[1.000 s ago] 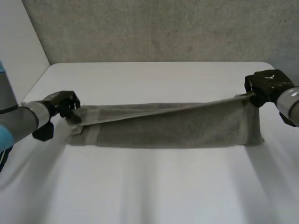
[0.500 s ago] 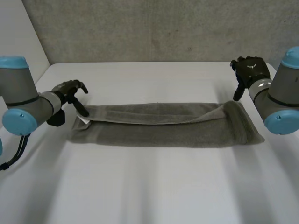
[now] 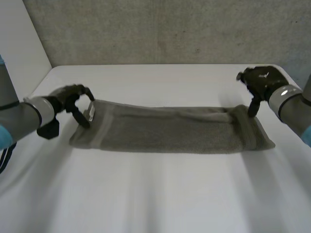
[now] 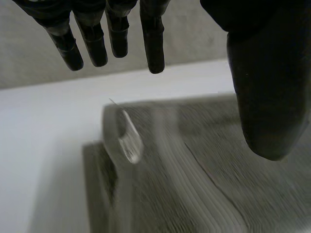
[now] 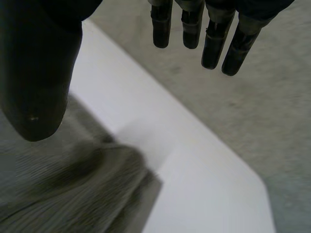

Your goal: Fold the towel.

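Note:
A grey towel (image 3: 170,130) lies folded into a long strip across the white table (image 3: 155,194). My left hand (image 3: 74,100) hovers at the strip's left end, fingers straight and apart from the thumb, holding nothing. In the left wrist view the towel (image 4: 204,170) lies below the fingers (image 4: 153,43), with a small white label (image 4: 130,141) at its edge. My right hand (image 3: 261,81) is just above the right end, open as well. In the right wrist view the towel's end (image 5: 73,189) sits under the thumb (image 5: 36,73), untouched.
A grey wall (image 3: 165,29) rises behind the table's far edge. The table's right far corner (image 5: 252,179) lies close to the right hand. Bare white surface stretches in front of the towel.
Both hands let go of the towel's upper layer, which dropped onto the strip but lies bunched up at the right end. The hands opened, lifted away and have come back down near the two ends.

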`<move>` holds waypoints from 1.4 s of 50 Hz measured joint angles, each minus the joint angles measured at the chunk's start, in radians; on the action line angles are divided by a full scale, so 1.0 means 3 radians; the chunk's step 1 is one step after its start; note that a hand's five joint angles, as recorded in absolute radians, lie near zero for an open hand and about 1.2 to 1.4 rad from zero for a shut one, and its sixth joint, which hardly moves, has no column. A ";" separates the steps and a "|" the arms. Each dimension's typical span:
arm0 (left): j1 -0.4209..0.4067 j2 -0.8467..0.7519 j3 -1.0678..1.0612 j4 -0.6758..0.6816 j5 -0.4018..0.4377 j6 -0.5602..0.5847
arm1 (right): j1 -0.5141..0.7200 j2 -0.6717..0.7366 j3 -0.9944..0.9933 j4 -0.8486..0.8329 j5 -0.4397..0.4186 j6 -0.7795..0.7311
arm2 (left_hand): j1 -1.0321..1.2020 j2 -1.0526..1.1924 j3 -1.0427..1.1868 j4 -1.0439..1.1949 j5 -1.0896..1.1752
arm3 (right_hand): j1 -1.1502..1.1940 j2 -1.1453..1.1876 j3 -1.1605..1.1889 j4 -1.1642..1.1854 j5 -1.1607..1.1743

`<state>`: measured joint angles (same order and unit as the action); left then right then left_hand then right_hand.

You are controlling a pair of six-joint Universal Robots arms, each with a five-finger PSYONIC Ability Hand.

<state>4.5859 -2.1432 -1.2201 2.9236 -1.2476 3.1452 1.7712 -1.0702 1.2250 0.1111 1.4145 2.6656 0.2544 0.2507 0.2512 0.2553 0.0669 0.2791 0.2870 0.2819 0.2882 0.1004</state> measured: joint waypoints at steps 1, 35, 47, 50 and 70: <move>-0.0014 0.0016 -0.0096 0.0003 0.0024 0.0090 | -0.0003 -0.0020 0.0063 0.0056 -0.0058 -0.0053 | 0.0023 0.0041 0.0039 0.0023 0.0073 | 0.0247 0.0235 0.0243 0.0231 0.0258; -0.0161 -0.0409 -0.0252 0.0199 -0.0164 0.0519 | -0.0385 0.0253 0.0997 -0.0563 -0.0295 -0.0538 | 0.0081 0.0111 0.0107 0.0054 0.0178 | 0.0364 0.0341 0.0321 0.0286 0.0233; -0.0159 -0.0377 -0.0286 0.0200 -0.0168 0.0500 | -0.0524 0.0241 0.1223 -0.0836 -0.0509 -0.0554 | 0.0073 0.0104 0.0100 0.0047 0.0130 | 0.1463 0.1420 0.1427 0.1390 0.1458; -0.0158 -0.0357 -0.0300 0.0200 -0.0167 0.0499 | -0.0542 0.0240 0.1232 -0.0879 -0.0553 -0.0531 | 0.0073 0.0104 0.0100 0.0047 0.0100 | 0.2268 0.2238 0.2233 0.2231 0.2249; -0.0129 -0.0224 -0.0367 0.0198 -0.0170 0.0493 | -0.0927 0.0164 0.1073 -0.0867 -0.0529 -0.0604 | 0.0034 0.0036 0.0038 0.0031 -0.0002 | 0.3366 0.3249 0.3513 0.3497 0.3465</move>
<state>4.5471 -2.2104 -1.3302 2.9829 -1.2986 3.2930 1.4932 -1.0211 1.5470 -0.1491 1.2557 2.4844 0.2647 0.2617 0.2625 0.2645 0.0662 1.2889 1.2617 1.3359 1.3373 1.1398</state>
